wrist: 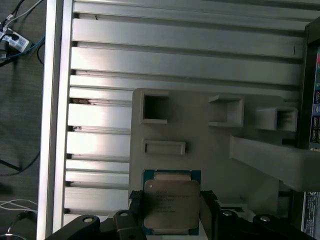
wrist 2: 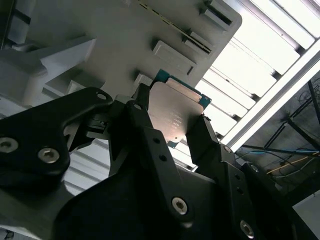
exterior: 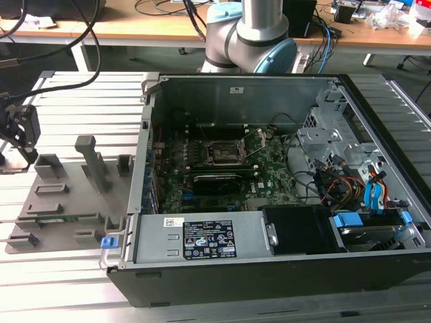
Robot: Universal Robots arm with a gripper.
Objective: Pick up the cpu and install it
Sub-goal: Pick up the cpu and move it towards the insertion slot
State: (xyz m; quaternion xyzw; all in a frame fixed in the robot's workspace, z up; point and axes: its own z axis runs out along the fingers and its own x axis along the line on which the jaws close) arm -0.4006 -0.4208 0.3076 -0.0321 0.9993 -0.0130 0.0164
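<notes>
Silver-topped cpu (wrist: 171,200) clamped tight in the tool (wrist: 171,214).
Black fingers (wrist 2: 200,142) pinching opposite edges, held over the grey holder plate (wrist: 200,150) near its small pockets; open PC case (exterior: 236,289) just beside that plate on the worktop (exterior: 67,289).

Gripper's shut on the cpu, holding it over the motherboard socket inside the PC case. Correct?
Wrong on location. The gripper is shut on the cpu, but holds it over the grey holder tray, outside the PC case, as the first wrist view shows. In the exterior view the socket sits well to the exterior view's right of the gripper.
</notes>
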